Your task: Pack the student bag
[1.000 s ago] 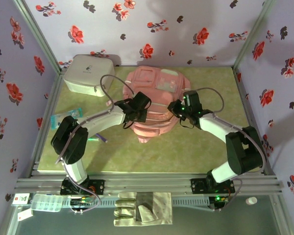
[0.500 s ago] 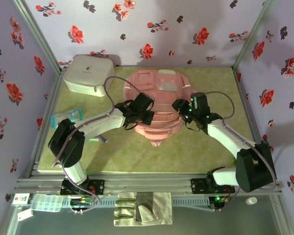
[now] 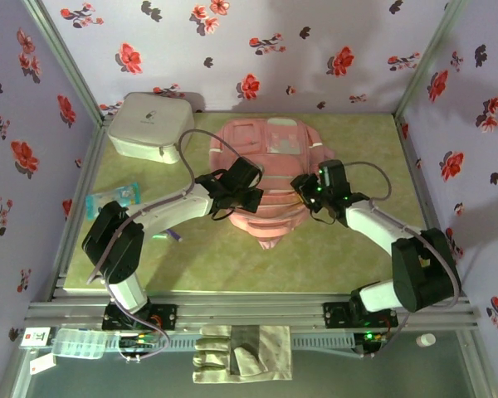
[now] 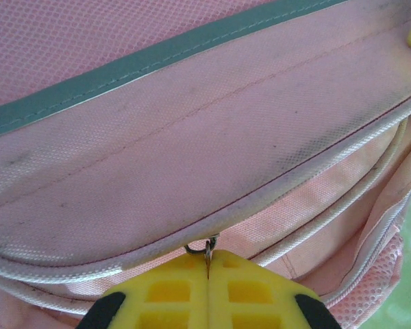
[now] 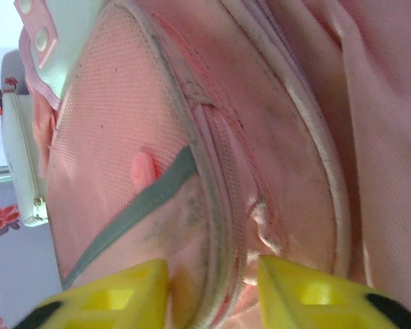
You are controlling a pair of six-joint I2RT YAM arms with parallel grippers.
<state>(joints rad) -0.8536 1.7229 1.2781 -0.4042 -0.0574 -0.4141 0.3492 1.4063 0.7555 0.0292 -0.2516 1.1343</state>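
Lying on green table (image 3: pixel 357 153), student bag (image 3: pixel 266 141) amid floral walls (image 3: pixel 249 50)

Floral walls (image 3: pixel 315 25), prob. green tbl mat (image 3: pixel 232 265)

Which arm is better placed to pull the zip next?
Left. The left tool is shut on the zip pull of the student bag; the right tool stands open astride a seam.

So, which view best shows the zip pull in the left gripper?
Left wrist view: the zip pull is close up, pinched in the shut left gripper, on the student bag. From the top, that gripper hides it. The right wrist view shows bag seams, no clear pull.
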